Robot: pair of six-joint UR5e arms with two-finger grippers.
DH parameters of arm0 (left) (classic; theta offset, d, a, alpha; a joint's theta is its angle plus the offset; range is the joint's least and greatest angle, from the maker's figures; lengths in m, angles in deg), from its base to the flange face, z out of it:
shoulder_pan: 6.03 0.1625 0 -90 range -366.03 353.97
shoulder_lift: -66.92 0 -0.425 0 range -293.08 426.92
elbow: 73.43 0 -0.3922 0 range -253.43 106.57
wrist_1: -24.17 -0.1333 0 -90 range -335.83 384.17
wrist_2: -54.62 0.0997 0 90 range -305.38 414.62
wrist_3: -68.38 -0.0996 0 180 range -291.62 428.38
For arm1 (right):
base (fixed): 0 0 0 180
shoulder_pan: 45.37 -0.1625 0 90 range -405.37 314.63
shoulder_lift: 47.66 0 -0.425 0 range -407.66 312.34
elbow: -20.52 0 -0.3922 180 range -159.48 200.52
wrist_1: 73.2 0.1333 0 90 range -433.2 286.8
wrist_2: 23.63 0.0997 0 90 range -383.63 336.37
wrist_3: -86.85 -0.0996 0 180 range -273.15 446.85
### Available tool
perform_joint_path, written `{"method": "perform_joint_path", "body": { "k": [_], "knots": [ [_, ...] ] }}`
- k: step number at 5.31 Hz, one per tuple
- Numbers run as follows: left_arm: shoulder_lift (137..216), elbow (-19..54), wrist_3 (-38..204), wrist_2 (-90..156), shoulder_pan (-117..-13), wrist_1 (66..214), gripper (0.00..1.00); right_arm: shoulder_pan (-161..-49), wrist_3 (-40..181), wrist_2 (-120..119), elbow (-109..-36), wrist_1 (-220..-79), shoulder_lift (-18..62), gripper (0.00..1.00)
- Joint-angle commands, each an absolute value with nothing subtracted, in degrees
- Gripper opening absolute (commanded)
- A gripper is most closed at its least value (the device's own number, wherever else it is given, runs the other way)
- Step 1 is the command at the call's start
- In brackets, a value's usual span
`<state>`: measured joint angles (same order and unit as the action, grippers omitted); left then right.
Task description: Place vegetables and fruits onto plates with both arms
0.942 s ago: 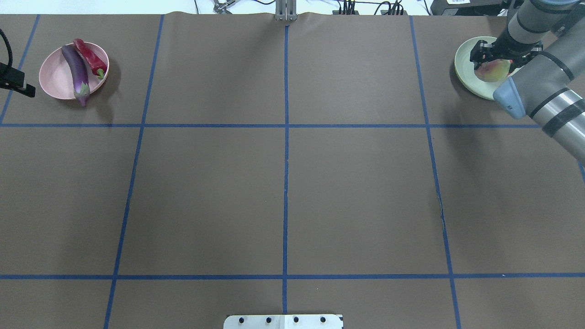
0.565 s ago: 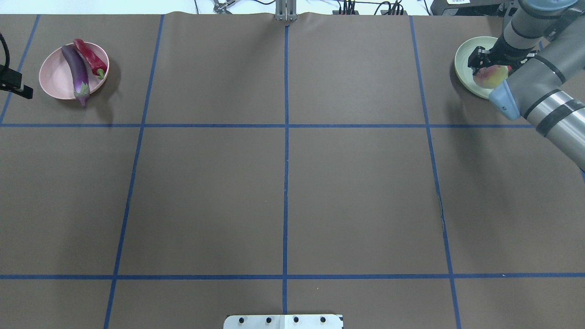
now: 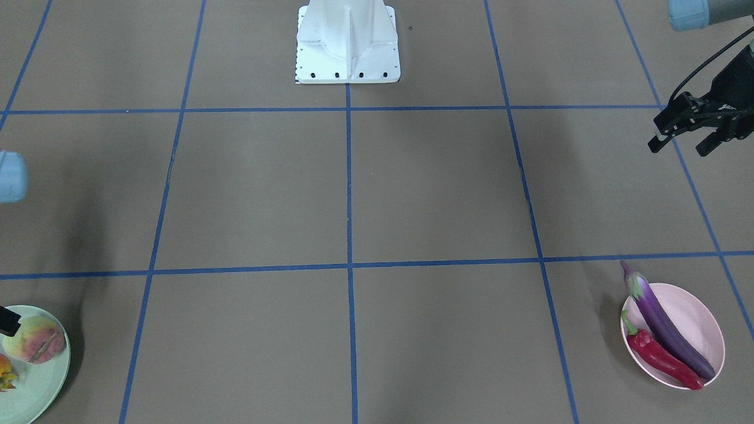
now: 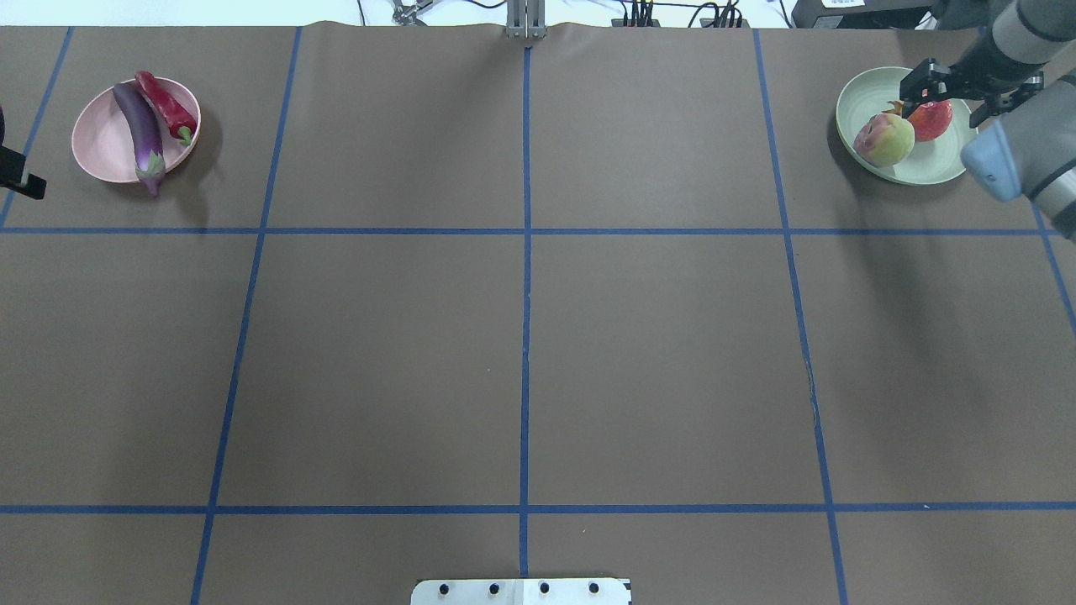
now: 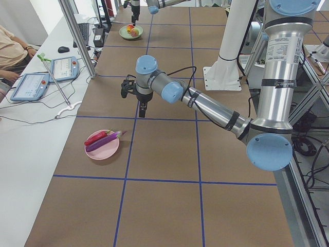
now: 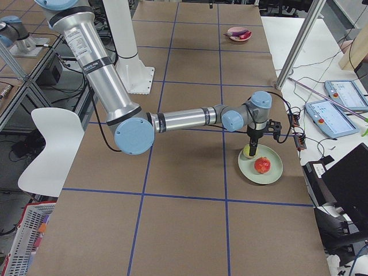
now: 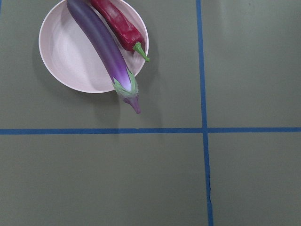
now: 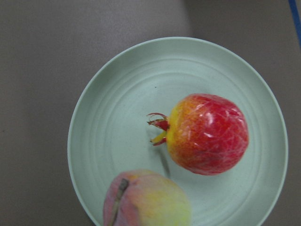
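Mint-green plate (image 4: 857, 97) holds the peach (image 4: 884, 139) and the pomegranate (image 4: 931, 120) side by side. The right hand (image 4: 967, 88) hangs above it, fingers spread, gripping nothing. Far across the worktop (image 4: 521, 336) from that plate, the pink plate (image 4: 97, 143) carries the eggplant (image 4: 141, 134) and chili (image 4: 166, 105), and the left hand (image 3: 680, 144) hovers there too, spread and empty.

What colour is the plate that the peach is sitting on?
Pale mint green. The plate shows best in the right wrist view, with the peach on it.

Left plate (image 4: 101, 143): eggplant (image 4: 140, 128), chili (image 4: 166, 105); right plate (image 4: 866, 92): peach (image 4: 884, 139), pomegranate (image 4: 931, 120).
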<state>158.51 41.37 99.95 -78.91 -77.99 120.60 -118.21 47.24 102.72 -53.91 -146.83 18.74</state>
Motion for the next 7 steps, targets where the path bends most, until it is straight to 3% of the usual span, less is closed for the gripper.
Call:
{"method": "perform_joint_path", "body": {
  "k": [1, 4, 7],
  "knots": [
    [154.56, 40.58, 90.40, -78.97, -79.67, 120.58, 1.00, -126.63, 58.58, 112.30, -66.34, -147.20, 31.63, 1.00],
    [153.49, 37.85, 83.09, -77.06, -82.14, 120.50, 1.00, -129.04, 65.81, 114.18, -84.12, -147.29, 49.93, 1.00],
    [153.40, 36.08, 75.27, -75.54, -83.81, 112.09, 1.00, -128.52, 84.33, 116.72, -84.34, -153.30, 54.21, 1.00]
  ]
}}
